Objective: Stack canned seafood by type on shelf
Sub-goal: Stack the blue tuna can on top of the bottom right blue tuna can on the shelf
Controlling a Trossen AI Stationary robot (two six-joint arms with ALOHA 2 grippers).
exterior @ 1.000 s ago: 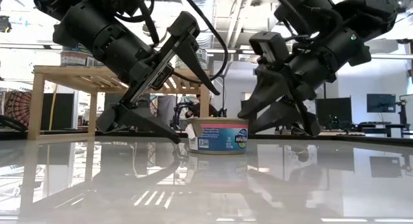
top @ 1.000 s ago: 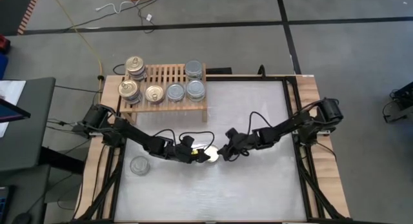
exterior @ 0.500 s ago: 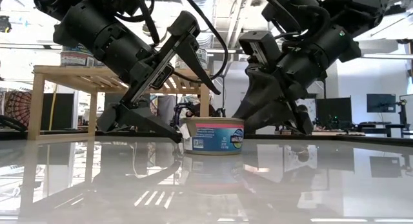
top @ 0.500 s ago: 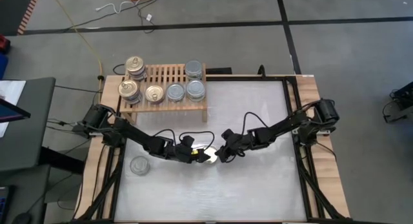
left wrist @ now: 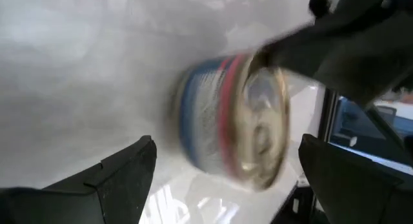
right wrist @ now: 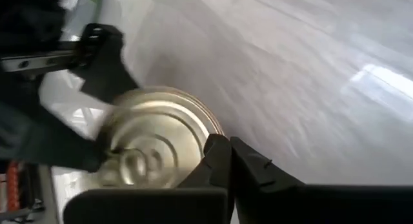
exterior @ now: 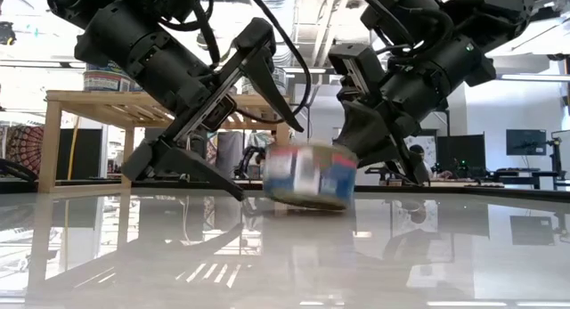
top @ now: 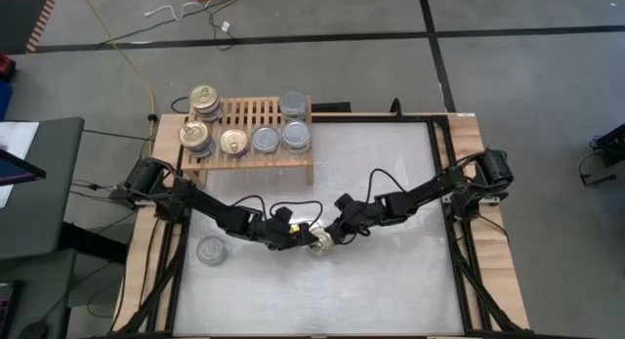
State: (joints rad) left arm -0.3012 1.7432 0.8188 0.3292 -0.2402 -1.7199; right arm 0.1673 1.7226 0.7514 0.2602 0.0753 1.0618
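Tipped since a second ago, the short round tin with the blue, white and red label [exterior: 310,176] now sits blurred and tilted on the white counter [top: 391,280], between both arms. Right tool [top: 327,238] has its fingers pressed together against the tin's edge, not around it. Left tool [top: 296,237] stands with fingers wide apart beside the tin. Stacked tins [top: 281,137] sit on the low light-wood slatted shelf [top: 249,114]; 1 silver-topped tin [top: 210,250] lies apart.

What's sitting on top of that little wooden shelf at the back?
The shelf holds round tins: gold-topped ones on the left, silver-topped on the right, some stacked. How many lie beneath each top tin is hidden from above.
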